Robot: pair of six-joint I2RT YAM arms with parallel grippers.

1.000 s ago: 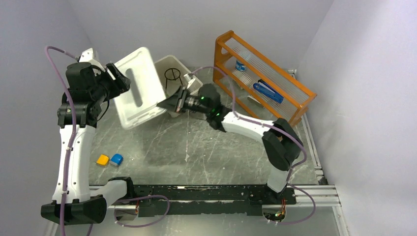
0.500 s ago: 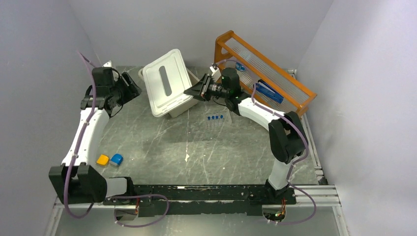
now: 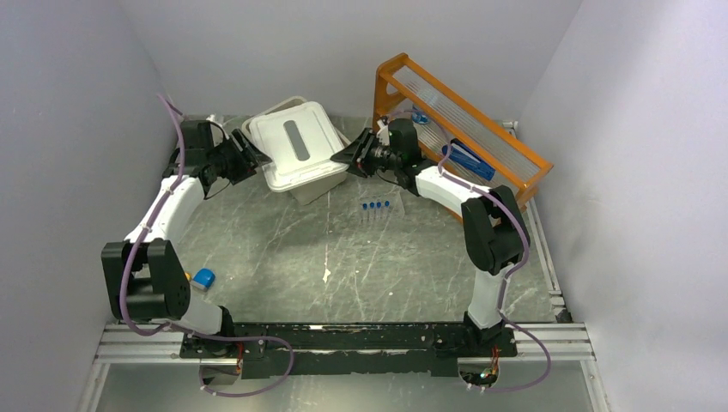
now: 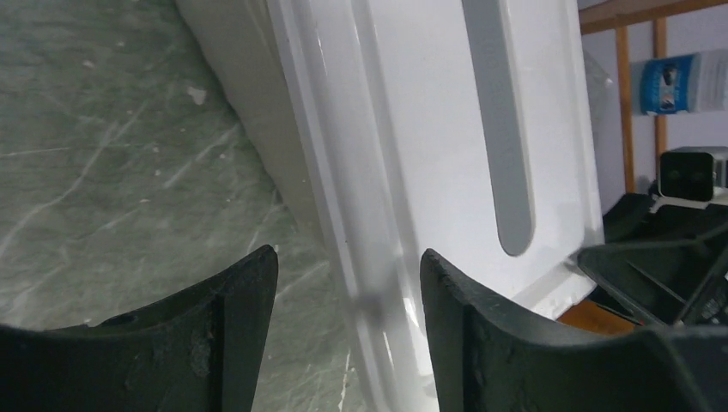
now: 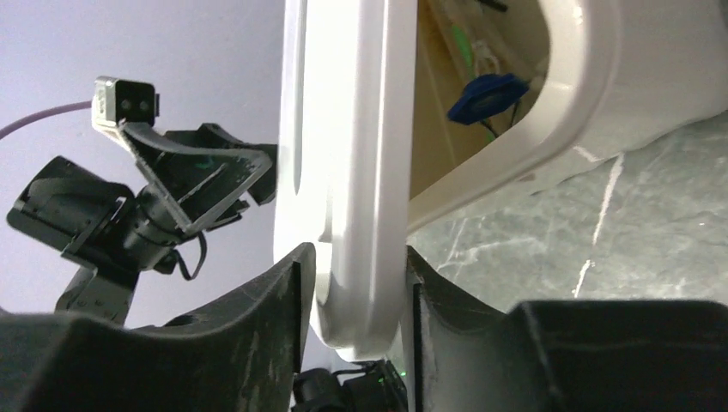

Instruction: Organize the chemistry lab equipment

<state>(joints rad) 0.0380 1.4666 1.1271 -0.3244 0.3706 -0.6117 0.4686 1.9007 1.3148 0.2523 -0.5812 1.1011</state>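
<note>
A: Hold point for the white plastic lid [image 3: 279,156]?

B: Its rim; it looks stiff and slick. The right gripper [image 5: 356,253] is opening around it; the left gripper [image 4: 348,257] stands open around it. Fragile-looking clear blue-capped test tubes [image 3: 374,206] lie on the desk [image 3: 343,257], near of the white bin [image 3: 313,187].

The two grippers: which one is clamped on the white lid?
Neither: the right gripper is opening around the lid at its edge, while the left gripper straddles it with a gap.

The white lid [image 3: 296,146] hides most of the bin's [image 3: 313,187] contents
</note>
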